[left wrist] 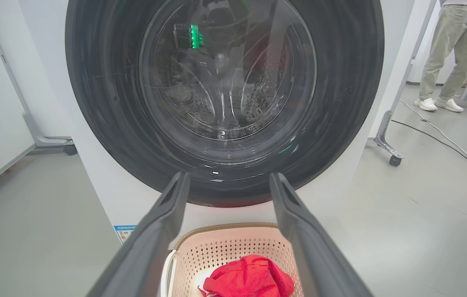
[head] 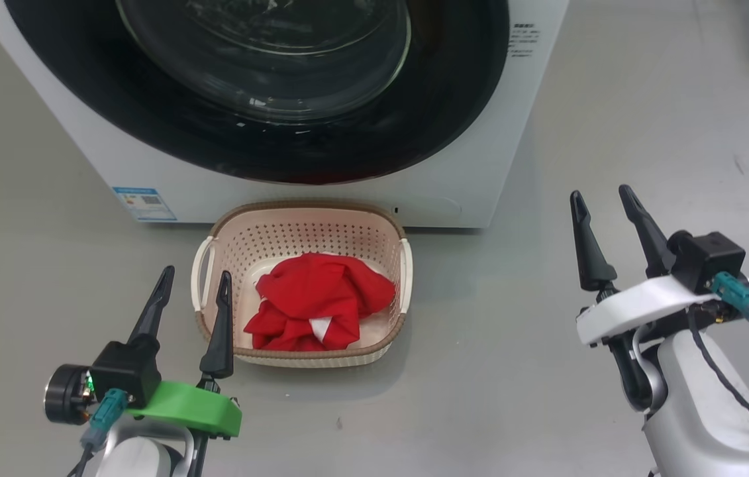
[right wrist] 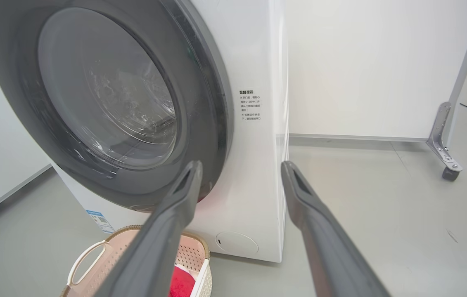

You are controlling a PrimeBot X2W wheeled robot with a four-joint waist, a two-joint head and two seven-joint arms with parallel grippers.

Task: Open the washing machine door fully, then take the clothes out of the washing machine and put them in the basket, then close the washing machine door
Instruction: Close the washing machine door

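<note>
Left gripper (head: 196, 273) fingers spread, empty; right gripper (head: 600, 192) likewise. One basket (head: 308, 207) just right of left gripper, one heap of red clothes (head: 318, 298) inside. One washing machine door (head: 149, 119) ahead, closed, glass facing both grippers.

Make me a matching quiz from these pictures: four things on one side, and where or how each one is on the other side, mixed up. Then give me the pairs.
Column one:
1. washing machine door
2. clothes
3. basket
4. left gripper

Column two:
A. open, holding nothing
B. standing on the floor in front of the washing machine
C. shut against the machine's front
D. red, heaped in the basket

Pairs: 1-C, 2-D, 3-B, 4-A
</note>
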